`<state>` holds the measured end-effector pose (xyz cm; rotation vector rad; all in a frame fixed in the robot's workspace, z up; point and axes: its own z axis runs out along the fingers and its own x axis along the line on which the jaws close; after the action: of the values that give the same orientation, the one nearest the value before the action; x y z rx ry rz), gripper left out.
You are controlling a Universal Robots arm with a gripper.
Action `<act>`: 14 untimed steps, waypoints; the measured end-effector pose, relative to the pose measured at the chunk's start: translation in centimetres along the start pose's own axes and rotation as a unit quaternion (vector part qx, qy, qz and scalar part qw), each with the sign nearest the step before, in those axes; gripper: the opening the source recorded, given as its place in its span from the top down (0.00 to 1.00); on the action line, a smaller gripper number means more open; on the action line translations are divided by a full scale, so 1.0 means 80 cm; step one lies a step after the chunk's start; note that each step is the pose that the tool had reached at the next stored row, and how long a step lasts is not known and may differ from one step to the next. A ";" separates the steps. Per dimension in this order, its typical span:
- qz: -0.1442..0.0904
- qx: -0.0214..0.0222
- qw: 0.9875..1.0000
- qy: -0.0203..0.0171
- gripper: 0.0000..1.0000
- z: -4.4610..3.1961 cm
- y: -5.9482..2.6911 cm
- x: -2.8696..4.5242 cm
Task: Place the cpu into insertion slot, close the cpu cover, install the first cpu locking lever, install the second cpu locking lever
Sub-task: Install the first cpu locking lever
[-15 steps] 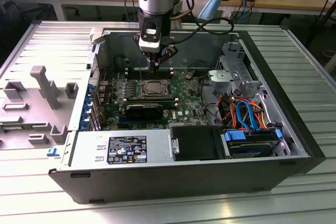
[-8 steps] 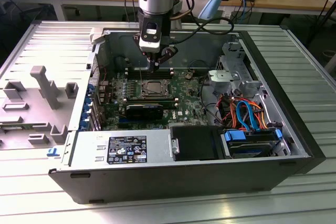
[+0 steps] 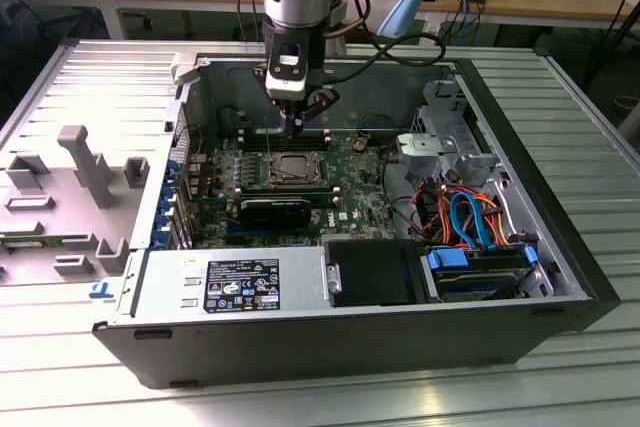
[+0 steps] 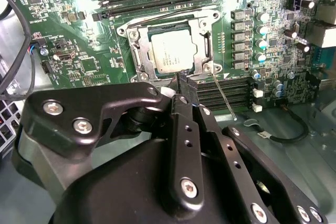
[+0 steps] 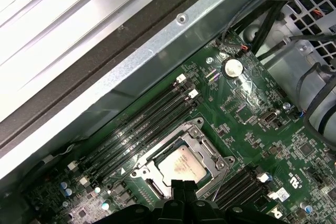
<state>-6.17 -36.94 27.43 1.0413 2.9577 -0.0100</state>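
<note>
Ribbed metal table (image 3: 580,387) carries the open computer case (image 3: 400,317). At the case's 9 o'clock in the exterior view, you see grey fixture blocks (image 3: 85,162). The cpu (image 4: 170,51) sits in the insertion slot (image 4: 132,34), with the cpu cover (image 4: 203,39) flat over it. The gripper (image 4: 181,80), fingers pressed together and empty, stands at the slot's 12 o'clock edge in the exterior view. A thin locking lever (image 4: 223,95) juts out just beside it.

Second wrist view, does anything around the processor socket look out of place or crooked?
One thing: a thin metal lever juts slantwise from the cover across the memory slots, instead of lying along the cover's edge. The chip sits square.
</note>
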 end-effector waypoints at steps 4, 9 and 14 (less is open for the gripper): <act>-0.002 0.000 1.000 0.000 0.89 0.0000 0.000 0.0000; -0.006 0.000 1.000 0.000 0.89 0.0000 0.000 0.0000; -0.009 0.000 1.000 0.000 0.89 0.0000 0.000 0.0000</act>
<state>-6.17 -36.94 27.43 1.0153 2.9666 -0.0099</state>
